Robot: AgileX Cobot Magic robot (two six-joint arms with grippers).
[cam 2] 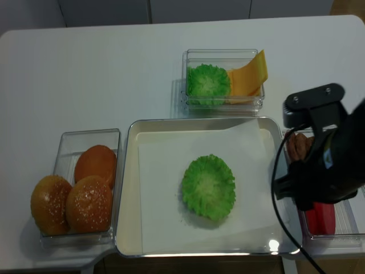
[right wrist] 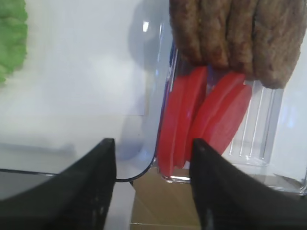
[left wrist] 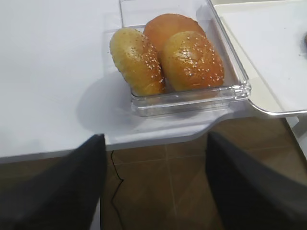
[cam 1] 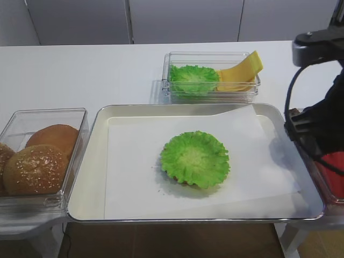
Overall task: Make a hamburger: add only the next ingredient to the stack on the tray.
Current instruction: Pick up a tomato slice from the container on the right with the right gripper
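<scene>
Step in hand: reaching for the tomato, nothing grasped yet. The right hand (right wrist: pixel 152 184) is hanging over the clear box (right wrist: pixel 268 143) at the right of the tray (cam 1: pixel 91 161), fingers (right wrist: pixel 91 187) apart, nothing between them. They are straddling the near-left corner of that box, not the slices. The tomato slices (right wrist: pixel 204 120) are leaning on edge side by side in the near part of the box, with the brown meat pieces (right wrist: pixel 230 33) just beyond them, touching their far ends. In the overhead view the arm is hiding most of the box; only a bit of red is showing below it.

The stack (cam 1: pixel 195 159) is sitting about mid-tray on the white paper (cam 1: pixel 134 177), lettuce on top, brown base barely showing at its near edge.

The left hand (left wrist: pixel 156 191) is idling off the near edge of the desk (left wrist: pixel 53 62), by the bun box (left wrist: pixel 192 98), fingers apart and empty.

Next move, as I judge it: shifting the right hand rightward so the fingers are bracketing one slice only, lowering, closing on it. Slices are packed together, so picking up two is the risk. Then carrying it left over the lettuce and releasing.
</scene>
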